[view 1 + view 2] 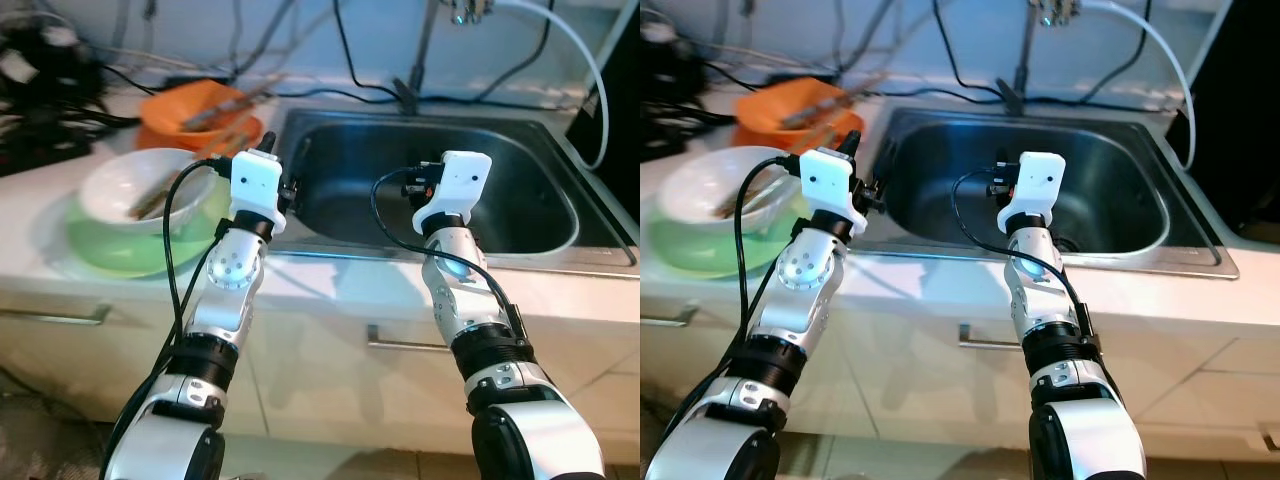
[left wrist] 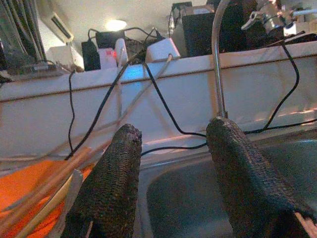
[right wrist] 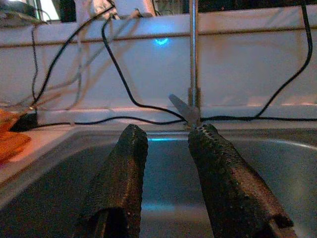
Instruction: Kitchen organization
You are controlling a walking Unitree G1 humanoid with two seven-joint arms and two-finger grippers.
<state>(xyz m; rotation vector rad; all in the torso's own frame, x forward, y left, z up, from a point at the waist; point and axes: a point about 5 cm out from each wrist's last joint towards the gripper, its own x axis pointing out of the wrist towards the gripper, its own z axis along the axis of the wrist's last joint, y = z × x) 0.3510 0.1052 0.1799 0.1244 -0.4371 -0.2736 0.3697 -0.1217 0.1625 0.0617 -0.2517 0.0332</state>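
Bowls: one white (image 1: pixel 135 185), one green (image 1: pixel 120 245), one orange (image 1: pixel 195 112).

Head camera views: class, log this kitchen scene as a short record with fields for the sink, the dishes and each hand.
sink: steel basin, nothing visible in it
orange bowl: left of sink, holds utensils
white bowl: nested in green bowl, chopsticks inside
left hand: open, at sink's left rim
right hand: open, above basin, facing tap
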